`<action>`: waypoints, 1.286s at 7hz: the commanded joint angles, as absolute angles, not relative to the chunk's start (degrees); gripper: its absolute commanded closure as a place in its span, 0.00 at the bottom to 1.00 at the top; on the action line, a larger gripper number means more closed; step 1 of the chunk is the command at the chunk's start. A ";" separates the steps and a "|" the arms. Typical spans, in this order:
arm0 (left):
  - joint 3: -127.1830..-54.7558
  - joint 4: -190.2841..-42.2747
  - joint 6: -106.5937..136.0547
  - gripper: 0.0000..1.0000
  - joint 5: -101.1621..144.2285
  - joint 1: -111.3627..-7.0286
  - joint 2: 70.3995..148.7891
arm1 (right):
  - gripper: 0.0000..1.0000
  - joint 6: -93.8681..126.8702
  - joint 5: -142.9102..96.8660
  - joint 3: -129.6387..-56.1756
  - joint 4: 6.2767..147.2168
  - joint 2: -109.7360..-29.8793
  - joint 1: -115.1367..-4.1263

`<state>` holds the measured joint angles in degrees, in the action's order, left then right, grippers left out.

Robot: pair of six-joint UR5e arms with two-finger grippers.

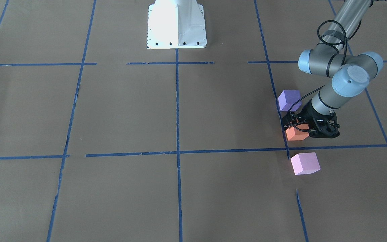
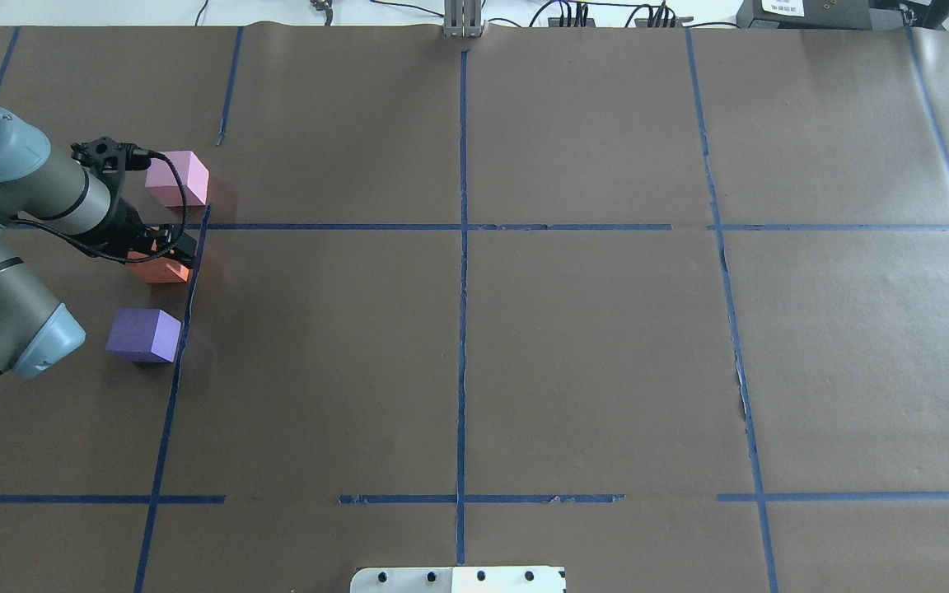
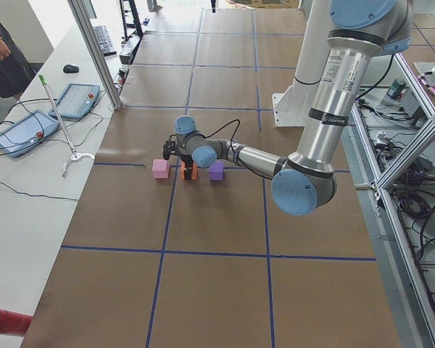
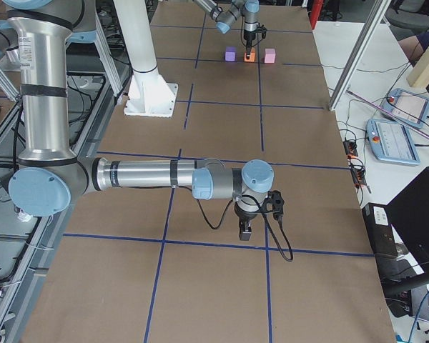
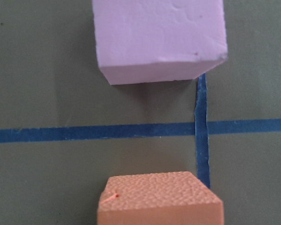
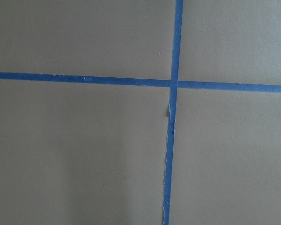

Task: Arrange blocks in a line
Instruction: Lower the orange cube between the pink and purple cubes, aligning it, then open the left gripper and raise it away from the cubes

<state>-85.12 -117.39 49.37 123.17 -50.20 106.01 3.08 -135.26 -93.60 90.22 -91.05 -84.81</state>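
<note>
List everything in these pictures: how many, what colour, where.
Orange block: one, orange, middle of the row, at the left fingers.
Purple block: one, purple, row's end nearer the robot.
Pink block: one, pink, row's far end.
Tape lines: several, blue, grid on the table.
Table: one, brown, under everything.
Base plate: one, white, robot's edge of the table.
Tablets: two, grey-blue, side bench.
Left fingers: one pair, black, at the orange block; grip unclear.
Right fingers: one pair, black, above bare table, far from the blocks.
</note>
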 commanded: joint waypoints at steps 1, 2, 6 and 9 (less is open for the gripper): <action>-88.39 -117.51 49.04 0.00 123.22 -50.53 104.95 | 0.00 3.08 -135.26 -93.60 90.18 -91.05 -84.81; -91.99 -117.42 49.04 0.00 123.48 -50.80 102.33 | 0.00 3.08 -135.26 -93.60 90.18 -91.05 -84.81; -106.65 -105.08 48.34 0.00 128.57 -63.86 100.46 | 0.00 3.08 -135.26 -93.60 90.18 -91.05 -84.81; -108.72 -89.34 31.01 0.00 129.11 -70.91 102.65 | 0.00 3.08 -135.26 -93.60 90.18 -91.05 -84.81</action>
<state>-108.29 -95.07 38.68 128.99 -67.86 101.78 3.08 -135.26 -93.60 90.18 -91.05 -84.82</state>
